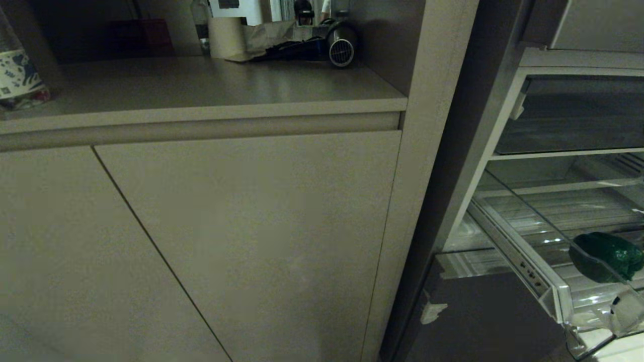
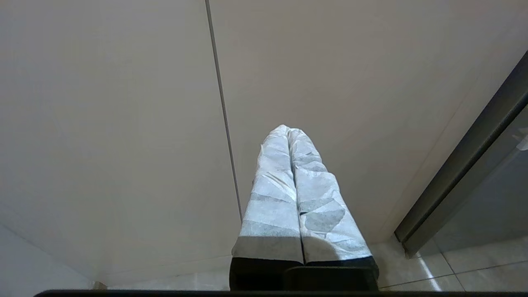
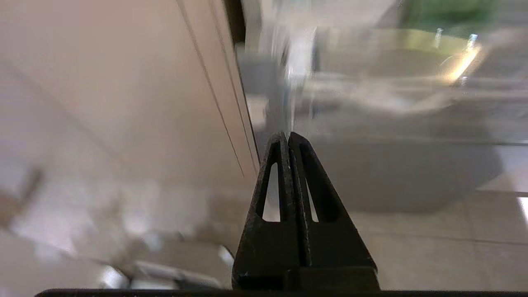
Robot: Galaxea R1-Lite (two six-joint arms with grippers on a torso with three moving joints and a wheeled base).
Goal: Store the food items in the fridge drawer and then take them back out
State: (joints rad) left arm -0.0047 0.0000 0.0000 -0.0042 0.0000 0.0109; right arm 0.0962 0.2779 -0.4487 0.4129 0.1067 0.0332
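The fridge stands open at the right of the head view, with its clear fridge drawer (image 1: 534,274) pulled out. One dark green food item (image 1: 606,255) lies inside it on the ribbed floor. Neither arm shows in the head view. My left gripper (image 2: 288,130), its fingers wrapped in white tape, is shut on nothing and points at the beige cabinet door low by the floor. My right gripper (image 3: 287,135) has black fingers pressed together, empty. It hangs low in front of the fridge, below the drawer (image 3: 371,53), through which the green item (image 3: 449,12) shows as a blur.
A beige cabinet (image 1: 251,241) fills the left and middle, under a countertop (image 1: 201,85) with a paper roll (image 1: 226,36), a dark hair-dryer-like device (image 1: 334,48) and a bottle (image 1: 17,75). A grey fridge panel (image 1: 483,317) lies under the drawer. Tiled floor (image 2: 453,268) is below.
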